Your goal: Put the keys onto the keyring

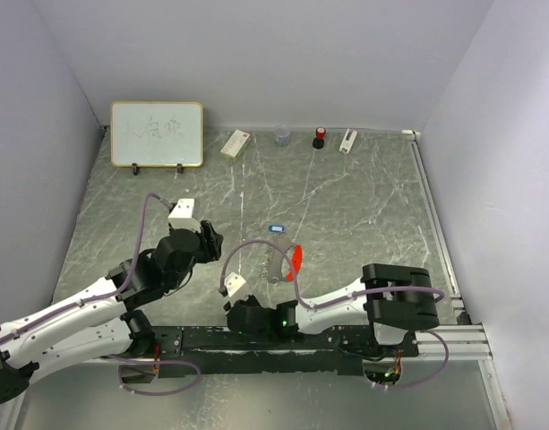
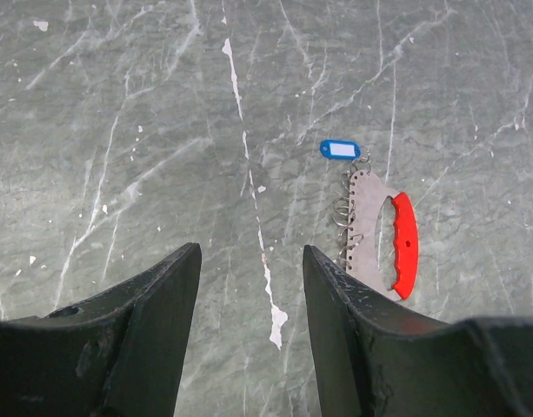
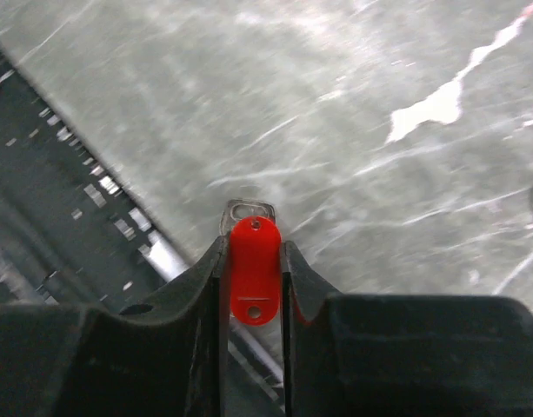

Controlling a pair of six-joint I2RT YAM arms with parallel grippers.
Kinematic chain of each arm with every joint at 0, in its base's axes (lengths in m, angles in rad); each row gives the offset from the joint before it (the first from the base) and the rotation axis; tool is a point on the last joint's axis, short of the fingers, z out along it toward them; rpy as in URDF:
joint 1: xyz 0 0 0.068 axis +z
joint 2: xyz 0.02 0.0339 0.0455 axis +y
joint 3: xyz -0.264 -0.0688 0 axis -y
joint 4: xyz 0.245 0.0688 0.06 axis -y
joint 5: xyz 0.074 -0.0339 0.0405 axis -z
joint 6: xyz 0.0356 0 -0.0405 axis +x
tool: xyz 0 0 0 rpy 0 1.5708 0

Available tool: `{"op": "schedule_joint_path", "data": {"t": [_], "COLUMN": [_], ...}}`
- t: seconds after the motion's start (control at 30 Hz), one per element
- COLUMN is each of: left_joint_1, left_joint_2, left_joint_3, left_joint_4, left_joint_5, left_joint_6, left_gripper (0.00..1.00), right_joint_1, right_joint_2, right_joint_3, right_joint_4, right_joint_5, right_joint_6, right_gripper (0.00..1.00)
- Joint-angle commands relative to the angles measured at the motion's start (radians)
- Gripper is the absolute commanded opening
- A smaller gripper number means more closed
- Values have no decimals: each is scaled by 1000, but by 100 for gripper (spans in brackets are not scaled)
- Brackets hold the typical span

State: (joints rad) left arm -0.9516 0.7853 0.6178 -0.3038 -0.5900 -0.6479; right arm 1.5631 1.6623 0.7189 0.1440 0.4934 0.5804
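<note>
The red key [image 3: 253,269] stands upright between my right gripper's [image 3: 253,250] two fingers, which press on both sides of its plastic head; a bit of silver metal shows just beyond it. That gripper [image 1: 234,312] is low over the table's near edge, and the red key is hidden in the top view. The blue key [image 1: 276,228] [image 2: 339,149] lies flat on the table, just beyond the keyring [image 1: 287,262] [image 2: 370,221], a grey metal piece with small rings and a red fob [image 2: 405,243]. My left gripper [image 1: 211,240] [image 2: 251,252] hangs open and empty, left of the keyring.
A whiteboard [image 1: 157,133] leans at the back left. A small box [image 1: 235,144], a grey cup [image 1: 282,137], a red-and-black object [image 1: 320,137] and a white item [image 1: 347,141] line the back wall. A metal rail [image 3: 162,252] runs along the near edge.
</note>
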Motion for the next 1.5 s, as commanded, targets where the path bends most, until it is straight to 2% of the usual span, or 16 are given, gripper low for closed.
{"op": "schedule_joint_path", "data": {"t": [0.0, 0.23, 0.27, 0.37, 0.43, 0.47, 0.53, 0.6, 0.67, 0.7, 0.8, 0.9, 0.97, 1.2, 1.47], "left_joint_1": [5, 5, 5, 5, 5, 5, 5, 5, 5, 5, 7, 7, 7, 7, 8], "left_joint_2": [27, 35, 32, 24, 26, 27, 30, 20, 3, -8, -36, -31, 2, 171, 206], "left_joint_3": [5, -9, -16, -30, -33, -33, -30, -37, -56, -71, -125, -156, -156, -93, -96], "left_joint_4": [33, 130, 148, 177, 179, 177, 164, 164, 173, 185, 266, 337, 362, 347, 368], "left_joint_5": [17, -16, -14, -22, -38, -42, -42, -29, -13, -4, 34, 67, 73, 105, 124], "left_joint_6": [20, 60, 65, 77, 81, 85, 88, 98, 100, 100, 117, 132, 132, 119, 96], "left_gripper": [61, 61, 61, 61, 61, 61, 61, 60, 60, 60, 59, 59, 60, 59, 59], "right_joint_1": [-109, -384, -406, -458, -478, -492, -522, -541, -545, -547, -562, -561, -562, -563, -562], "right_joint_2": [-3, 11, 25, 59, 51, 39, 0, -57, -135, -180, -305, -363, -381, -396, -358], "right_joint_3": [19, 116, 143, 233, 255, 254, 234, 176, 75, 14, -96, -139, -162, -271, -314], "right_joint_4": [-8, 129, 136, 124, 125, 126, 116, 120, 173, 200, 152, 40, 8, 77, 140], "right_joint_5": [30, -124, -133, -151, -148, -153, -179, -201, -202, -201, -192, -161, -165, -202, -293], "right_joint_6": [-54, -271, -310, -364, -375, -368, -335, -309, -281, -259, -188, -133, -124, -123, -124], "right_gripper": [5, 4, 8, 48, 61, 65, 63, 56, 45, 44, 49, 57, 58, 50, 40]}}
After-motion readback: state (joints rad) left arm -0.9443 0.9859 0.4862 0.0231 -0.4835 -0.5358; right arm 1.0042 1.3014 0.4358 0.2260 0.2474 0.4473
